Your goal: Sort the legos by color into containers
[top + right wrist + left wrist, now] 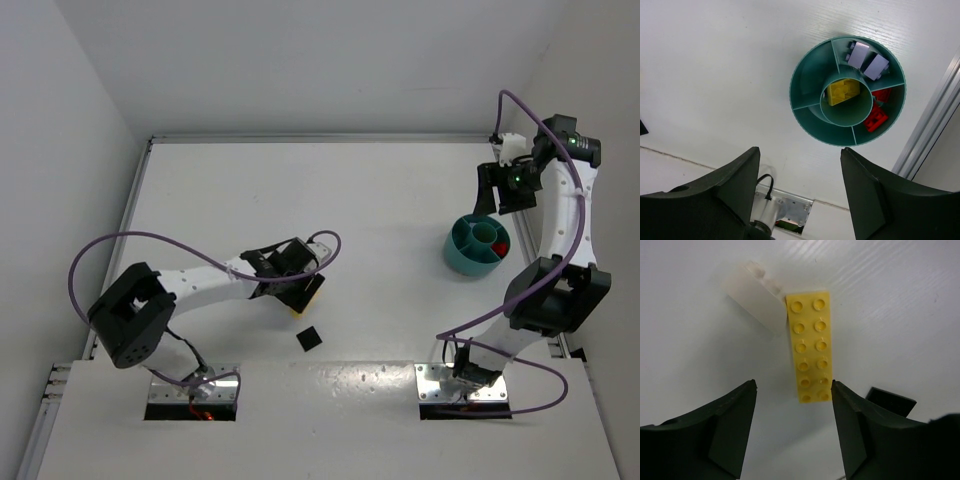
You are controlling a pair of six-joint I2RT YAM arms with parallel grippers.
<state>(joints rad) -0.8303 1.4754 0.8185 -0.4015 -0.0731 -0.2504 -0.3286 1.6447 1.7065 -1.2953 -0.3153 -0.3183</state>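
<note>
yellow plate (810, 347): flat on the surface (900, 300), long side pointing straight away from the left jaws, near end between their tips | left jaws: nearest, apart, holding nothing | right jaws: apart, empty, above the teal dish (807, 82)

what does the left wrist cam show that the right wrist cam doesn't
Only left wrist: a long yellow plate lying flat, a white brick touching its far corner.
Only right wrist: the teal dish, with a yellow brick in its central ring, two pale purple bricks in one outer compartment, red bricks in the next.
Both: white table, open fingers gripping nothing; the black square, plain in the left view, may be the dark sliver at the right view's edge.
</note>
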